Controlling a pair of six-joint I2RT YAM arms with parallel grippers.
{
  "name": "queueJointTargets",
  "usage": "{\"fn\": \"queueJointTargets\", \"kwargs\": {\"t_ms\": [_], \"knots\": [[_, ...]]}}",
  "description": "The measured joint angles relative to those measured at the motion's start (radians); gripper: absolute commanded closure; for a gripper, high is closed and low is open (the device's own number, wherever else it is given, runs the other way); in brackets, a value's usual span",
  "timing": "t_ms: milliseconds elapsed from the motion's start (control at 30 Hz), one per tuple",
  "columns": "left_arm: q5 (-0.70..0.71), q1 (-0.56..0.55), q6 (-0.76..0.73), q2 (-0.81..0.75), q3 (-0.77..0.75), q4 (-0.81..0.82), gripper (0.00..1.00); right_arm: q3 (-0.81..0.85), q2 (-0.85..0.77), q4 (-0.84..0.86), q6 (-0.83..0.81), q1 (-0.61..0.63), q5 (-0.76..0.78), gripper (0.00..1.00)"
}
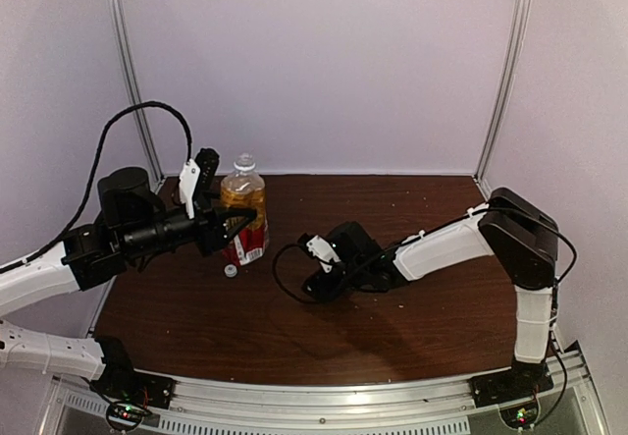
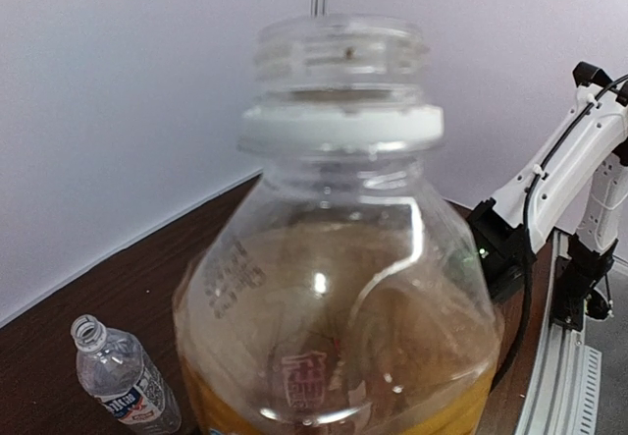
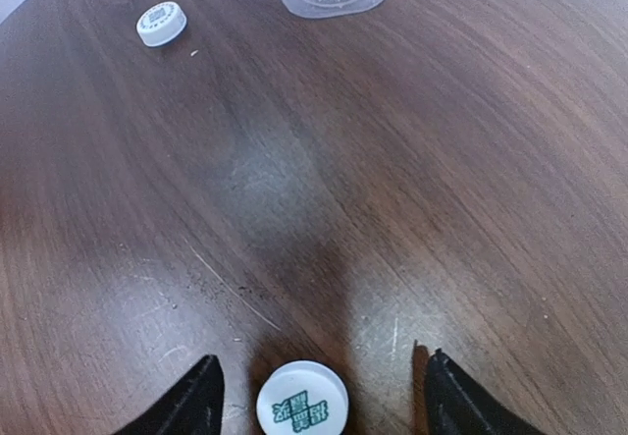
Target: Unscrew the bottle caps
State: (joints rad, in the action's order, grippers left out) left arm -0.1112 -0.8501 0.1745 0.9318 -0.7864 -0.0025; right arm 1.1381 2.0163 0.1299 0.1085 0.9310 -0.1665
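Now our left gripper pinches the uncapped amber bottle; a tilt could spill it. Our right gripper hangs spread over a cap.

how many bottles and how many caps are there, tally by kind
bottles: 2 (amber bottle, clear bottle)
white caps, both off: 2 (near cap, far cap)
total: 4

Amber bottle cut off at bottom edge, small clear bottle clipped there too, nearest cap partly cropped
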Motion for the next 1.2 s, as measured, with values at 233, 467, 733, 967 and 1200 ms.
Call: {"fn": "queueJointTargets", "kwargs": {"t_ms": [233,467,733,967,1200], "knots": [[0.0,0.0,-0.001,0.001,0.009,0.0,0.63,-0.054,-0.169,-0.029,-0.008,0.0,0.025,0.15],[-0.003,0.0,-0.001,0.011,0.009,0.002,0.63,-0.118,-0.404,-0.076,-0.009,-0.007,0.024,0.14],[-0.077,0.0,-0.001,0.078,0.009,0.02,0.64,-0.1,-0.635,-0.186,-0.035,-0.017,-0.12,0.12],[-0.212,0.0,-0.002,0.164,0.008,0.062,0.64,0.07,-0.663,-0.246,-0.051,0.008,-0.299,0.09],[-0.356,0.0,0.004,0.215,0.008,0.115,0.63,0.172,-0.633,-0.255,-0.05,0.021,-0.379,0.07]]}}
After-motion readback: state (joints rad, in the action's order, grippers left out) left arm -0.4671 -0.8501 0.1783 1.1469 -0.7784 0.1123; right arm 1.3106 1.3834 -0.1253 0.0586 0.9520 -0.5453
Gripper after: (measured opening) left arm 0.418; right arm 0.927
